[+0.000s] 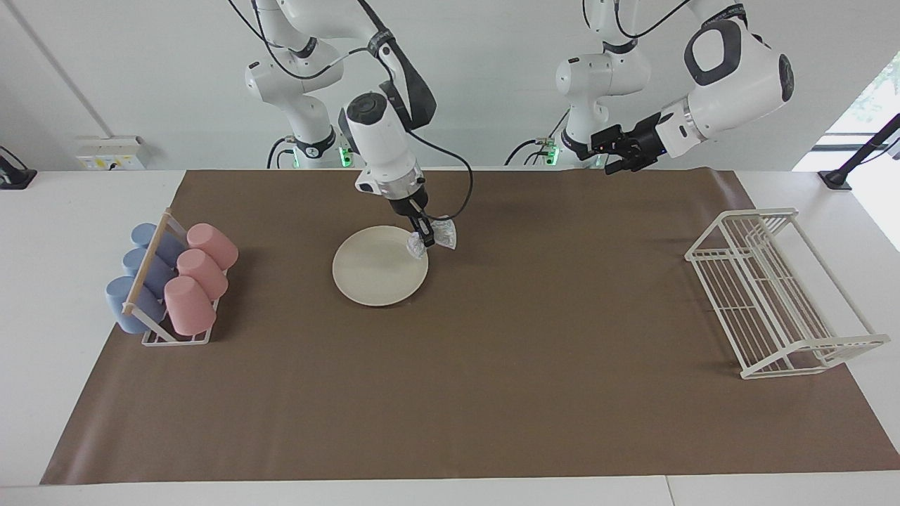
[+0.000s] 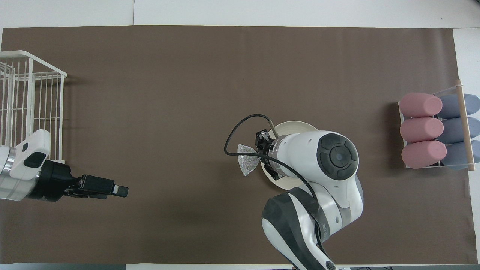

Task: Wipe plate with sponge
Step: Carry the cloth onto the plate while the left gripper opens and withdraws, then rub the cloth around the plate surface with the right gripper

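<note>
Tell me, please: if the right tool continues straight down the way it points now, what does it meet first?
Probably the plate. The right tool points down over the plate's edge, shut on the sponge, so the sponge would likely touch that edge first. Its height above the plate is unclear.

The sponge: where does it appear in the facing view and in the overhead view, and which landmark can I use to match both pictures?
Facing view: the sponge hangs from the right gripper at the plate edge that faces the wire rack.
Overhead view: the sponge is just off the plate rim, on the wire rack side.
Shared landmark: the plate.
</note>
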`<action>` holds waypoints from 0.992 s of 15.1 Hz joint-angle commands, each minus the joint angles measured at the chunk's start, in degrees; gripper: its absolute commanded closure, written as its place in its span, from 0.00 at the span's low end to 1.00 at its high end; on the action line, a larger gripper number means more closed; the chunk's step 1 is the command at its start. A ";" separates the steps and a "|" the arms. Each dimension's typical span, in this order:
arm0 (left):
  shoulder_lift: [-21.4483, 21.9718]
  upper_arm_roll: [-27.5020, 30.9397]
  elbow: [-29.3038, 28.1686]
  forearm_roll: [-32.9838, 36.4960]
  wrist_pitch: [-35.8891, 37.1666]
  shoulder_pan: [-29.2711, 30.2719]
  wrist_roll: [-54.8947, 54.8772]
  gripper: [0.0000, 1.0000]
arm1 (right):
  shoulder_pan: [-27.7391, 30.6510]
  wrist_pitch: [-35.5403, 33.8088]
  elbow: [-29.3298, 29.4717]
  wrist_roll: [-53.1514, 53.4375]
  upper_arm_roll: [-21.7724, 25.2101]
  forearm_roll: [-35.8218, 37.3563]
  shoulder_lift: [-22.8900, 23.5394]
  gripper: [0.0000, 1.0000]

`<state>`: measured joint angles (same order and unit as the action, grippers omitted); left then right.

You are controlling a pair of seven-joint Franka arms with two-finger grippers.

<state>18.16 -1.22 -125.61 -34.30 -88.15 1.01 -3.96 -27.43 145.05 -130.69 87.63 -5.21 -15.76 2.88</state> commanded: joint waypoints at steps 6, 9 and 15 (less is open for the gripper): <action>-1.02 -0.54 2.04 1.87 -3.34 1.46 10.28 0.00 | 6.68 2.25 -7.47 -16.61 -0.41 -1.02 -1.04 1.00; -1.02 -1.15 1.95 1.96 -6.59 1.10 11.43 0.00 | 6.86 4.17 -8.61 -19.68 -0.41 -1.20 0.54 1.00; -1.02 -1.33 1.69 6.08 -7.39 1.10 11.35 0.00 | 15.72 5.15 -9.05 -35.58 -0.41 -1.20 1.07 1.00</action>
<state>17.82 -2.14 -124.72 -30.24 -94.88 2.08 6.54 -15.73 149.11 -138.66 58.61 -4.96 -15.78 3.65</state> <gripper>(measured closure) 0.000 0.899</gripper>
